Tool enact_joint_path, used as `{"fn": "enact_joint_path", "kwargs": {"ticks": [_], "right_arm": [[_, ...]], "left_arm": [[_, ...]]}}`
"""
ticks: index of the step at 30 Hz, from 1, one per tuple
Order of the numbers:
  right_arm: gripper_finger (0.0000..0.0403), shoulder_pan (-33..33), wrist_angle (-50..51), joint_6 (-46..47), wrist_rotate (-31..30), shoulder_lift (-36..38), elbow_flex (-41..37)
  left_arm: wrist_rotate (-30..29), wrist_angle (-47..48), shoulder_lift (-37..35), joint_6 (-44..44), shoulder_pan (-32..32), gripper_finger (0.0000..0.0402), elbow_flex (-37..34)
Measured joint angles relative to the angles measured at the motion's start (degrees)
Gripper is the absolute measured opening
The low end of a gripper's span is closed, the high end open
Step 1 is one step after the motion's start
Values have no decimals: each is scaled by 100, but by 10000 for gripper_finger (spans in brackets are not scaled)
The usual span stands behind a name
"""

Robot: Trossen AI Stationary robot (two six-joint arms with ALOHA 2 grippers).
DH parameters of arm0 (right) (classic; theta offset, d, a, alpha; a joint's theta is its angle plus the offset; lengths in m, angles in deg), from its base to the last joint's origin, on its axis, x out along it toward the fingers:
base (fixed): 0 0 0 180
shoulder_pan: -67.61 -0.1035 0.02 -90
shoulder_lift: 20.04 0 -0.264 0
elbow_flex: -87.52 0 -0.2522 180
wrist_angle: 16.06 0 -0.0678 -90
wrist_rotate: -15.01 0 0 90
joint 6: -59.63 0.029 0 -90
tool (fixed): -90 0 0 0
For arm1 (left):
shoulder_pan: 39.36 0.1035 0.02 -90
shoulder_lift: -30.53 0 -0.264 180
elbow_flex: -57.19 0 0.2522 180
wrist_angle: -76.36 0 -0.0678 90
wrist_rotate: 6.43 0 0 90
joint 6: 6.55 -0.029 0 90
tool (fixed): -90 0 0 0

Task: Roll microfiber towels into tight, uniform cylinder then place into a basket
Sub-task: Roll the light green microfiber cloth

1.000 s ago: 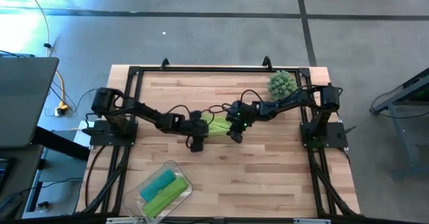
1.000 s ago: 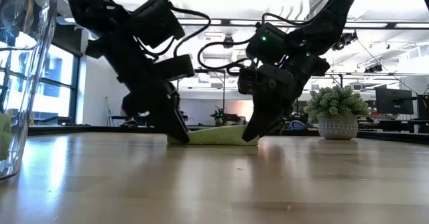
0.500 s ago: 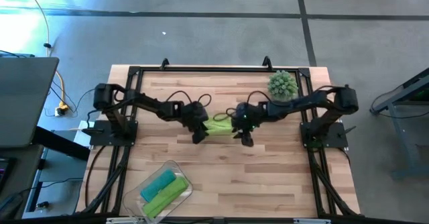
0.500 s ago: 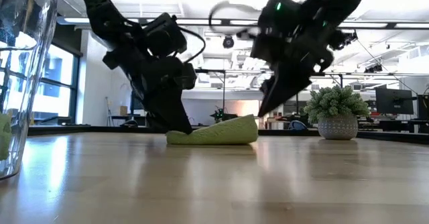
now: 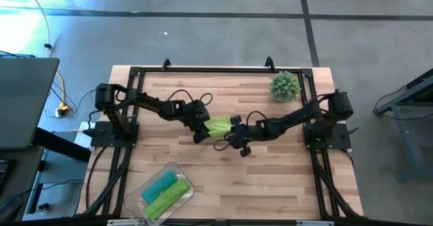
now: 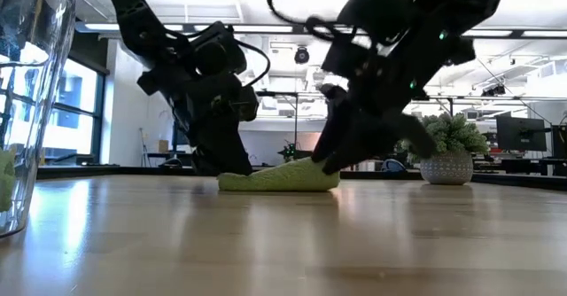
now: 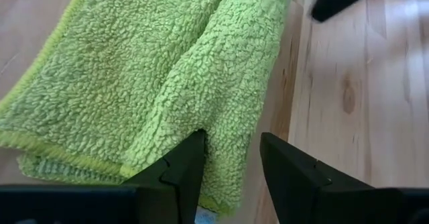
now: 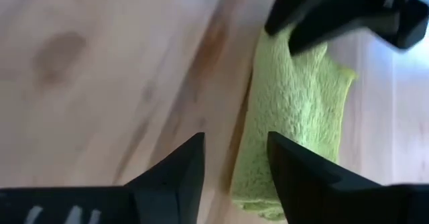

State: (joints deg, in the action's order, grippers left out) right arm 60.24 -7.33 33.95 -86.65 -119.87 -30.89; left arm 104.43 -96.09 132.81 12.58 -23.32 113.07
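A lime green microfiber towel point(image 5: 218, 126), partly rolled, lies on the wooden table between my two grippers. My left gripper point(image 7: 231, 174) is part open at its left end point(image 6: 232, 176). My right gripper point(image 8: 234, 177) stands open at the towel's right end point(image 6: 323, 174), its fingers slanting down over the near edge; whether it touches the cloth I cannot tell. The clear basket point(image 5: 177, 168) sits near the table's front left. A teal towel point(image 5: 157, 184) and a lime towel point(image 5: 166, 197) lie rolled inside it. My left gripper straddles the towel's rolled-over fold point(image 7: 231, 127) with its two fingers, at the towel's left end. The fingers slant down from the table's left and lie across the roll. The towel rests on the table along its whole length.
A spiky grey-green ball in a pot point(image 5: 284, 85) stands at the table's far right corner. The black frame rails point(image 5: 128, 118) run along the table's left and right sides. Bare wood shows in front of the towel, between it and the basket.
My right gripper has let go of the towel's right end, lifted, rolled its wrist and swung toward the near edge, coming down again beside that end. My left gripper has turned and shifted slightly toward the far edge. The towel's right end now stands thicker.
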Motion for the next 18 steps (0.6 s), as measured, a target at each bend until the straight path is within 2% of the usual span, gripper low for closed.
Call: {"fn": "enact_joint_path", "kwargs": {"ticks": [9, 14, 18], "right_arm": [[202, 322, -184, 44, -192, -413, 4], [204, 455, -190, 821, -110, -480, 12], [204, 622, -71, 1614, 224, -480, 22]], "left_arm": [[83, -5, 2, 45, -2, 140, -5], [78, -5, -15, 17, -2, 140, -5], [37, 38, -165, -184, -6, 140, -13]]}}
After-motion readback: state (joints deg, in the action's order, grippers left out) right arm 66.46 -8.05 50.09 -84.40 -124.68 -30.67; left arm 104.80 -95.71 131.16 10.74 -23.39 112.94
